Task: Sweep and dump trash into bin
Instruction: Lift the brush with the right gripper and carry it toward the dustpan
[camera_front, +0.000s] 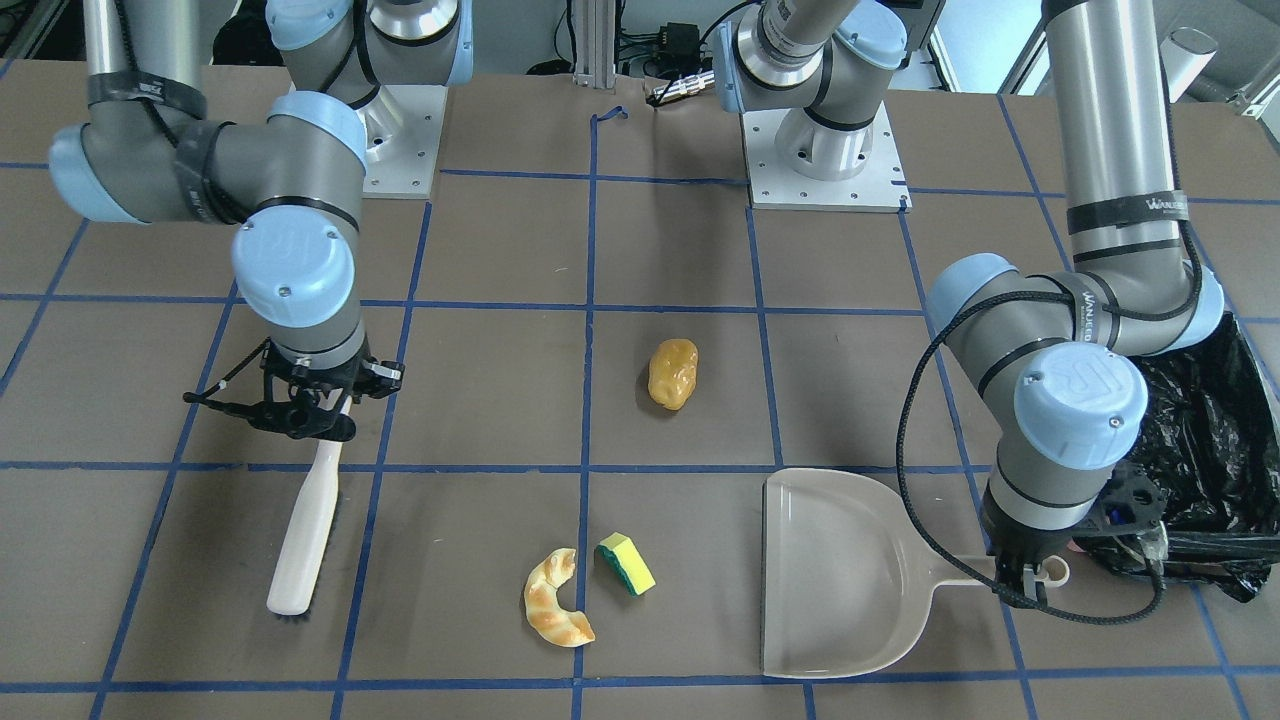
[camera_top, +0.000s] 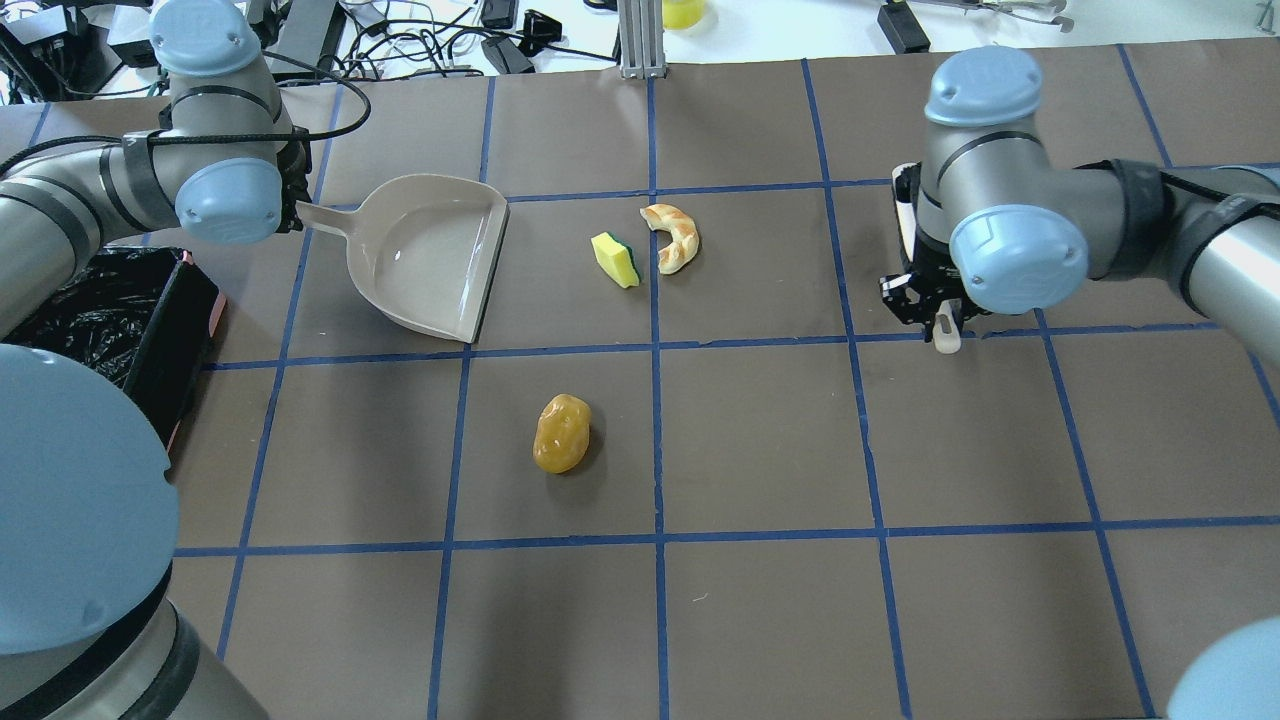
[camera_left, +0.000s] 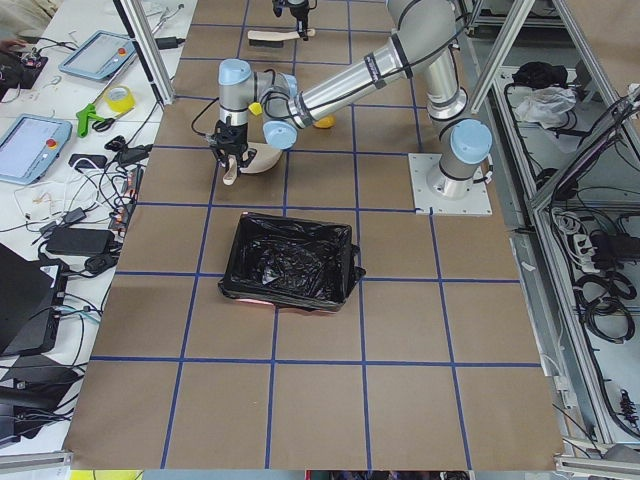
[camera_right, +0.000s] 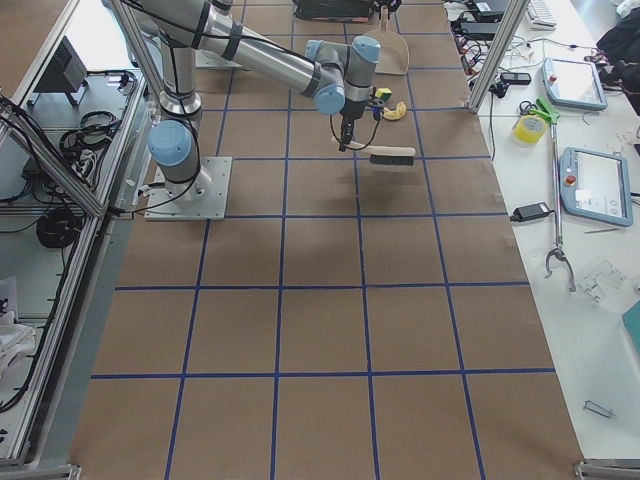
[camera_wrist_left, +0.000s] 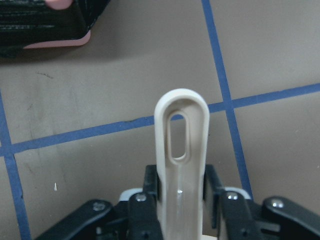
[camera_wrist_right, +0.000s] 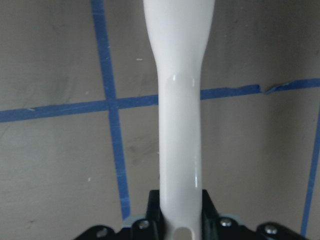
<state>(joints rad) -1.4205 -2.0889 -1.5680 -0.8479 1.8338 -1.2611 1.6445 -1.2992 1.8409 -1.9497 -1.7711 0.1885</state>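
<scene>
While left jaws clamp dustpan handle | right jaws clamp brush handle | arm caps read "UR"

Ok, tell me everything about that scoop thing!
It's a beige dustpan, smooth plastic by the look: a wide shallow scoop with low walls and a thin handle with a slot at its end. Empty, it is held above the brown table, mouth toward the sponge. The left end effector clamps its handle.

Golden bread piece, tan-striped croissant, yellow-green sponge — black bin.
</scene>
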